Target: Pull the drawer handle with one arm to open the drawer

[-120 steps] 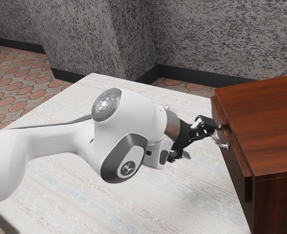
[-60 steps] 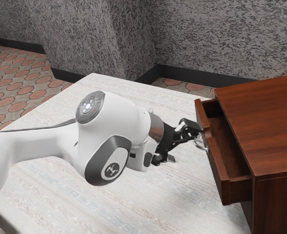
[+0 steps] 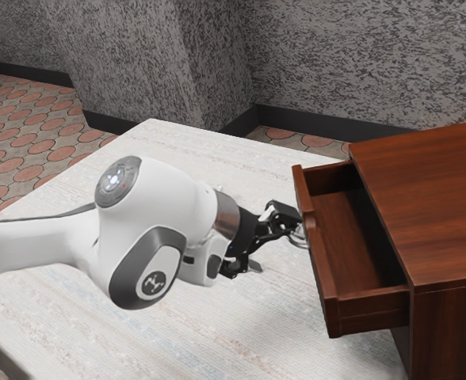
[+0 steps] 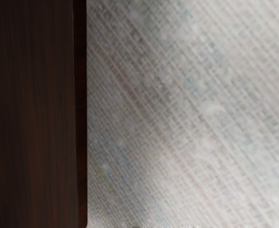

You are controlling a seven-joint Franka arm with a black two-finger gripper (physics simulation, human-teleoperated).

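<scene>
The small silver ring handle (image 3: 298, 237) on the brown wooden drawer (image 3: 352, 257) is mostly covered by the black gripper (image 3: 287, 222) clamped on it. The dark wooden cabinet (image 3: 431, 190) runs off the exterior view's right and lower edges, the white robot arm (image 3: 138, 237) off its left. The wrist view's pale woven bench (image 4: 187, 118) is blurred

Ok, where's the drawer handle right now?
In the exterior view, the drawer handle is near mid-frame, on the front of the open drawer, held in the gripper; the wooden cabinet stands to the exterior view's right.
</scene>
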